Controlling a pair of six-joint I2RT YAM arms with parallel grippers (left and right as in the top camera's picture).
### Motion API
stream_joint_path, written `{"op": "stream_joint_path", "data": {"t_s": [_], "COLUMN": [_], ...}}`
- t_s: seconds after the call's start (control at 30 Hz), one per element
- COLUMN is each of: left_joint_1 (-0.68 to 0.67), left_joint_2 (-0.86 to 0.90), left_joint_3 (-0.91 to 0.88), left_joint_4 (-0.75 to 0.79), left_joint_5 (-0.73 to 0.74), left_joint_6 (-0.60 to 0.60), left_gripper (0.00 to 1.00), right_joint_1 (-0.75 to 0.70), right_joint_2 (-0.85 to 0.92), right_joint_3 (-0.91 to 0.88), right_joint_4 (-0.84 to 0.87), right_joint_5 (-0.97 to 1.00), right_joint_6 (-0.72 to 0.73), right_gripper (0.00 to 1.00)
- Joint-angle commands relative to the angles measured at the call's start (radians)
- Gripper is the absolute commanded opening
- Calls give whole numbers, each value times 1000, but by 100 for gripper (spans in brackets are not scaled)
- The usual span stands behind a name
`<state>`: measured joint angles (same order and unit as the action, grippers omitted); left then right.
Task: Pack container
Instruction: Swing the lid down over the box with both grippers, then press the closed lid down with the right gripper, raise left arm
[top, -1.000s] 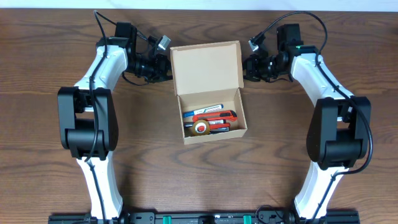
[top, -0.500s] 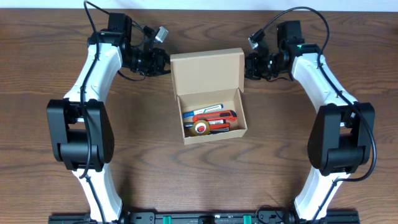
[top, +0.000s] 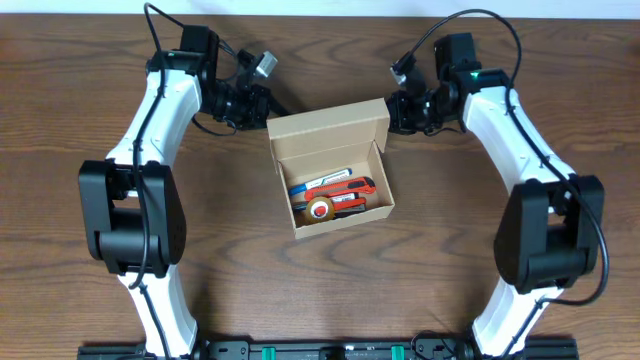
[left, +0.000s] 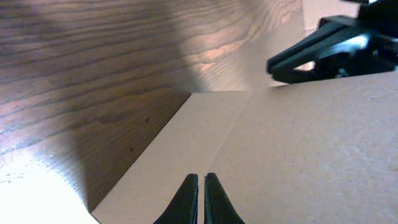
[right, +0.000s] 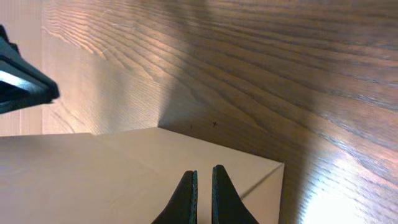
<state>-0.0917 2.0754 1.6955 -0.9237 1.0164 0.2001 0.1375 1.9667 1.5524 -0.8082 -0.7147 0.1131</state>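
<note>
1. Container (top: 345, 219) sits mid-table (top: 450, 300), slightly skewed. Its flap (top: 330, 124) is open on the far side and looks partly raised. Tape (top: 321, 208), a red cutter (top: 352, 187) and a blue-white pen (top: 310, 185) are inside.
2. Left gripper (left: 200, 177): fingers pressed together, nothing between them, at the flap's left rear corner. Right gripper (right: 204, 171): same, with only a thin slit, at the right rear corner. No view shows whether either tip touches the cardboard.
3. Risk: the box yaws or slides. It's light and nothing holds it down, so uneven pushes from the two sides would rotate it further or shove it toward the near edge.
4. Risk: a tip slips off the flap. Closed fingers only nudge and have no grip. If a tip rides over the edge, the flap drops back or gets creased at the corner.
5. Risk: the flap won't seat. The tape may stand proud of the rim, but height can't be judged from overhead. Pressing down on it would bow the lid or tip the box.
6. Risk: arm-to-arm contact. The left wrist view shows the right gripper just across the flap. Both converging inward over the lid leaves little clearance.
7. Risk: the hinge tears or the back wall folds in if the push goes into the box and not over it.
</note>
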Motion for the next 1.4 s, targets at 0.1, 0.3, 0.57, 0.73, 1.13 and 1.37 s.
{"op": "stream_joint_path", "data": {"t_s": [0.1, 0.3, 0.57, 0.73, 1.13, 1.37], "left_joint_1": [-43, -84, -162, -209, -185, -172], "left_joint_2": [-87, -126, -130, -138, -270, -347], "left_joint_3": [18, 18, 18, 18, 17, 14], "left_joint_4": [-37, -75, -156, -245, -304, -330], "left_joint_5": [-62, -77, -153, -338, -1005, -1254], "left_joint_6": [40, 32, 53, 70, -101, -263], "left_gripper": [6, 6, 6, 6, 13, 22], "right_joint_1": [10, 10, 12, 15, 161, 378], "right_joint_2": [-65, -82, -157, -239, -332, -332], "right_joint_3": [19, 19, 19, 19, 16, 16], "right_joint_4": [-37, -61, -131, -192, -250, -231], "right_joint_5": [34, 46, 143, 278, 571, 814], "right_joint_6": [-44, -56, -86, -94, -63, 142], "right_gripper": [2, 2, 2, 2, 2, 1]}}
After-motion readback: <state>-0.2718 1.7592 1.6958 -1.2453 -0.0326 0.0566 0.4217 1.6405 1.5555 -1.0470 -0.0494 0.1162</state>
